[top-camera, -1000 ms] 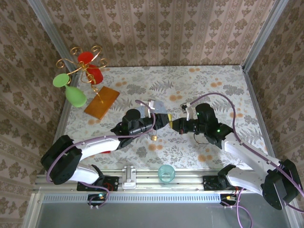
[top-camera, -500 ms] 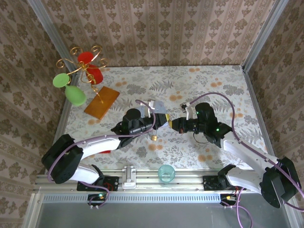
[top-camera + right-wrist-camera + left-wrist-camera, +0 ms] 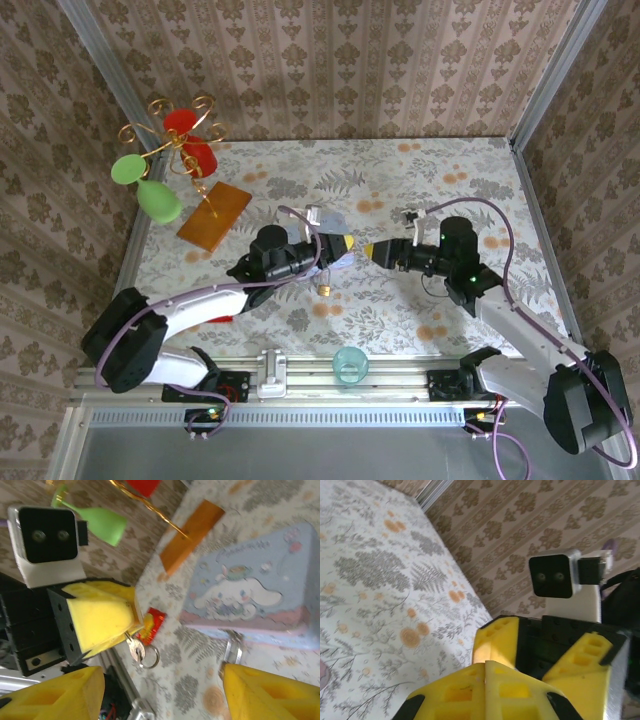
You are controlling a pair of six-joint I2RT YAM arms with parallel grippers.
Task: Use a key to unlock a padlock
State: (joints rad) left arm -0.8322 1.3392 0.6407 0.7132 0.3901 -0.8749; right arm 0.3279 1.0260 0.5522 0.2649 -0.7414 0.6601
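I'm seeing the left gripper [image 3: 340,244] pinching shut on the key [image 3: 136,650], which is dangling with its ring below the fingertips. The right gripper [image 3: 379,251] is facing it from just right, jaws standing wide and empty. The padlock [image 3: 325,290] is lying on the table [image 3: 420,180], just near of the pale blue tin [image 3: 250,585].

— What do the surfaces look like on your feed?

— I see matt yellow plastic, moulded with hollows, on the left gripper [image 3: 485,672] and the right gripper [image 3: 162,675]. The key [image 3: 133,642] is bright silvery metal. The padlock [image 3: 325,290] looks like shiny brass.

— And around them?

— I make out a glossy printed tin [image 3: 250,595], a matt floral tablecloth [image 3: 420,180], a smooth green glass [image 3: 102,522] on a gold wire stand [image 3: 185,140], and a dull aluminium rail [image 3: 300,375].
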